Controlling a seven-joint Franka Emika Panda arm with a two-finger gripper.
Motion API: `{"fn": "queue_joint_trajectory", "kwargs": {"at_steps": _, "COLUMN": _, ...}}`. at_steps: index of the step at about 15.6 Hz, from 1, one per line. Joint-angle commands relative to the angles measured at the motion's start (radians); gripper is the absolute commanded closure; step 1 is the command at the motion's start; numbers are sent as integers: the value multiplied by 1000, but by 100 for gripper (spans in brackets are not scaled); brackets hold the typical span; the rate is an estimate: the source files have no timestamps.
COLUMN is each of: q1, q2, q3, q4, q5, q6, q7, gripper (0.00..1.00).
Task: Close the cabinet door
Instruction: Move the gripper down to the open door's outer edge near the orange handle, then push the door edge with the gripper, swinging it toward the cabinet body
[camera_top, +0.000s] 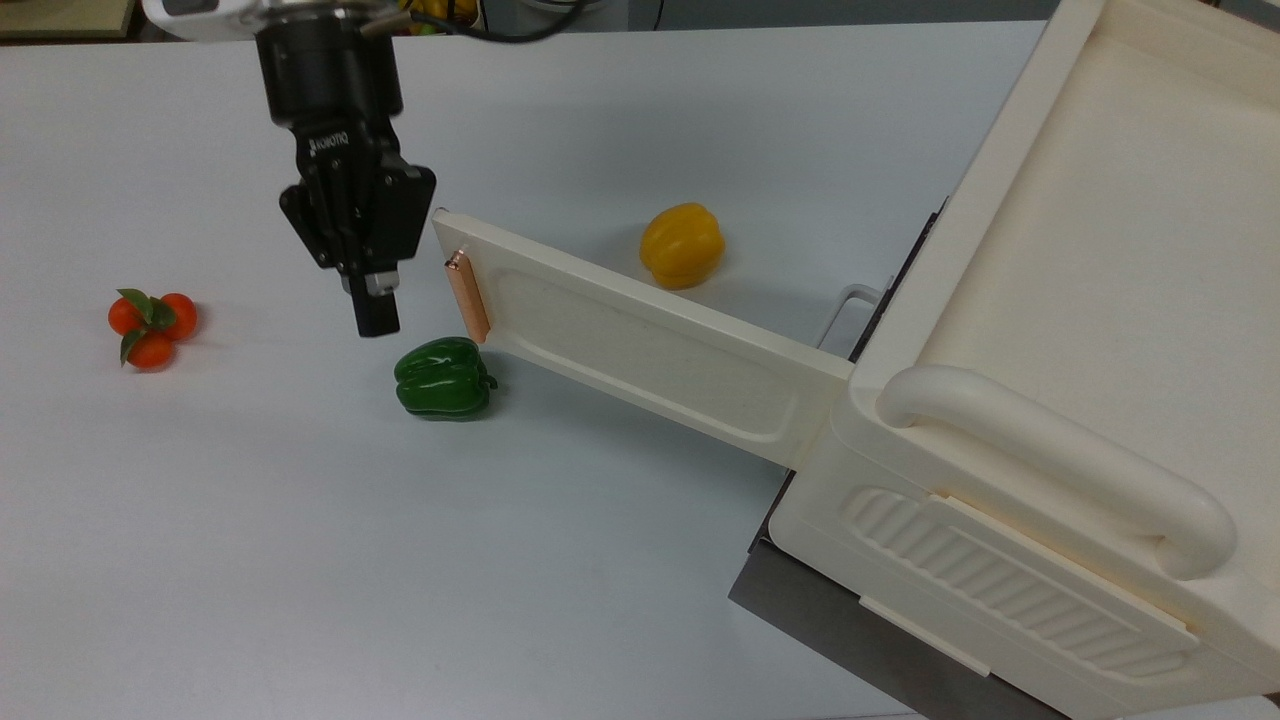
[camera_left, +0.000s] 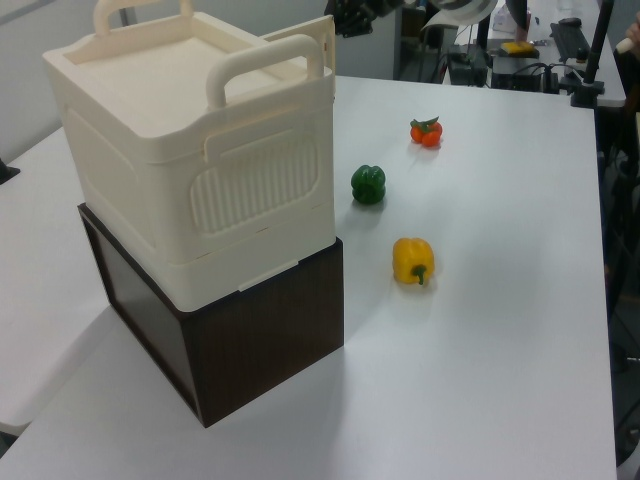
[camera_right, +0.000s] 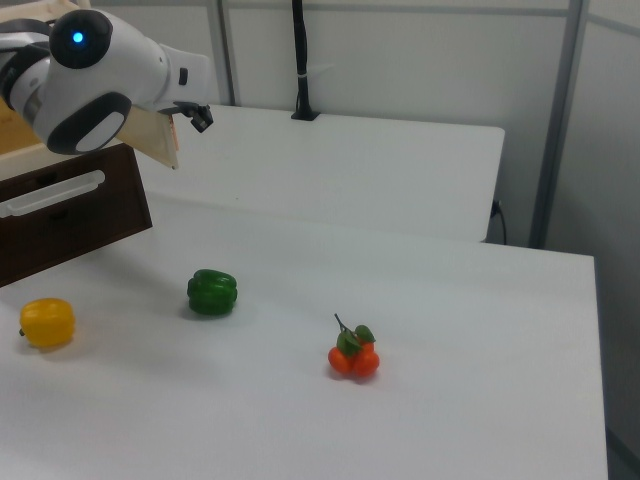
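The cabinet is a large cream unit on a dark base at the top view's right, also seen in the left view. Its cabinet door stands swung wide open over the table, with the copper bar handle at its free end. My gripper hangs just to the top view's left of that handle end, apart from it, its fingers together as one bar and holding nothing. In the right view the gripper sits beside the door's free edge. The left view shows the gripper near the door's top corner.
A green pepper lies on the white table just below the door's handle end and under the gripper. A yellow pepper lies behind the door. A cluster of small orange fruits sits at the top view's far left.
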Motion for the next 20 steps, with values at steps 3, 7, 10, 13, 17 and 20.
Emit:
{"fn": "queue_joint_trajectory", "kwargs": {"at_steps": 3, "q1": -1, "q2": -27, "q3": 30, "q4": -24, "q5": 14, "q6": -1, "q7": 5, "gripper": 100}}
{"fn": "queue_joint_trajectory", "kwargs": {"at_steps": 7, "q1": -9, "q2": -71, "q3": 40, "q4": -50, "q5": 11, "q6": -112, "q7": 2, "gripper": 100}}
{"fn": "queue_joint_trajectory", "kwargs": {"at_steps": 10, "q1": -12, "q2": -109, "q3": 40, "q4": -63, "q5": 9, "q6": -210, "q7": 1, "gripper": 100}}
{"fn": "queue_joint_trajectory", "kwargs": {"at_steps": 13, "q1": -7, "q2": -148, "q3": 49, "q4": -99, "q5": 5, "q6": -283, "q7": 1, "gripper": 100}}
{"fn": "queue_joint_trajectory", "kwargs": {"at_steps": 17, "q1": -10, "q2": -169, "q3": 83, "q4": -99, "q5": -3, "q6": -399, "q7": 7, "gripper": 100}}
{"fn": "queue_joint_trajectory", "kwargs": {"at_steps": 20, "q1": -10, "q2": -175, "q3": 119, "q4": -98, "q5": -15, "q6": -456, "q7": 8, "gripper": 100}}
